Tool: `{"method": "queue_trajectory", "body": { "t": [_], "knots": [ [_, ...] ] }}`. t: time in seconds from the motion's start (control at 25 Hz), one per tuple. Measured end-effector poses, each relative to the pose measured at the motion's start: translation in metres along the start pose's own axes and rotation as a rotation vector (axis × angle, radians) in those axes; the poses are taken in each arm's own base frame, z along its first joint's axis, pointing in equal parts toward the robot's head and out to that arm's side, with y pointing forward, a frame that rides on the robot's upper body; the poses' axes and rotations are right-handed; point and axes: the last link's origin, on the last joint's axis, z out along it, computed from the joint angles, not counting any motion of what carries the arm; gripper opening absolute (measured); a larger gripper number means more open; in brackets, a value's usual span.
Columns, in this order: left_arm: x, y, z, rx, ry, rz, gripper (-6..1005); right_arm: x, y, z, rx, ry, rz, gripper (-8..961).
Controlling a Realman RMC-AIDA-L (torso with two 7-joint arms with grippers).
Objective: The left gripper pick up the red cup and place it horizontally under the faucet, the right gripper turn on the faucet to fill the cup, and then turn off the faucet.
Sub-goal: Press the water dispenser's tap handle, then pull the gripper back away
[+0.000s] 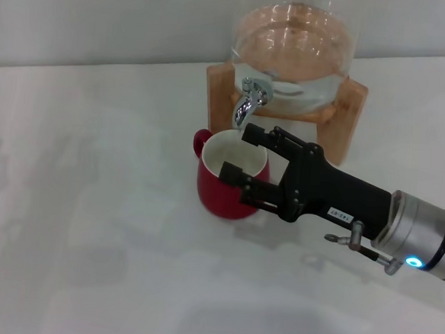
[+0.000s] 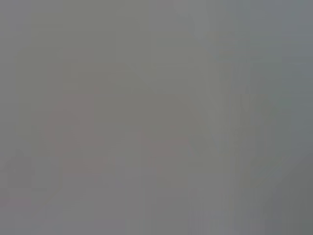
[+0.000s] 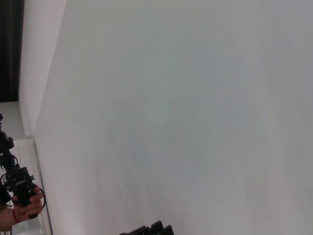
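The red cup [image 1: 224, 196] stands upright on the white table [image 1: 88, 226], white inside showing, its small handle toward the left. It sits just below and in front of the chrome faucet [image 1: 250, 100] of the glass dispenser [image 1: 292, 49]. My right gripper [image 1: 241, 153] reaches in from the right, open, with one finger just below the spout and the other over the cup's near rim. It holds nothing. Its fingertips [image 3: 146, 229] show at the edge of the right wrist view. The left gripper is out of view, and the left wrist view shows only blank grey.
The dispenser rests on a wooden stand [image 1: 349, 118] at the back of the table, with liquid inside. A wall runs behind it. In the right wrist view a person's hand [image 3: 24, 208] holds a black device far off.
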Motion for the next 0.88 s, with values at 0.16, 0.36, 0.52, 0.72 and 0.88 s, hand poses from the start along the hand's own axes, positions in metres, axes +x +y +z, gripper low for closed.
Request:
{"method": "queue_trajectory", "body": {
  "t": [0.16,0.36,0.52,0.72,0.88],
  "knots": [
    [-0.001,-0.001,-0.002,0.002,-0.002,-0.002,422,0.001,-0.001,0.006,-0.001,0.015,0.003,827],
    [-0.001,-0.001,-0.002,0.003,-0.002,-0.003,422,0.000,-0.003,0.009,0.000,0.023,0.006,826],
    [-0.001,-0.001,-0.002,0.003,-0.002,-0.004,422,0.000,-0.005,0.012,0.008,0.031,0.006,826],
    [-0.001,-0.001,-0.002,0.003,-0.002,-0.004,422,0.000,-0.007,0.015,0.015,0.034,0.003,826],
    [-0.001,-0.001,-0.002,0.003,-0.002,-0.004,422,-0.001,-0.010,0.017,0.028,0.039,-0.001,826]
  ]
}}
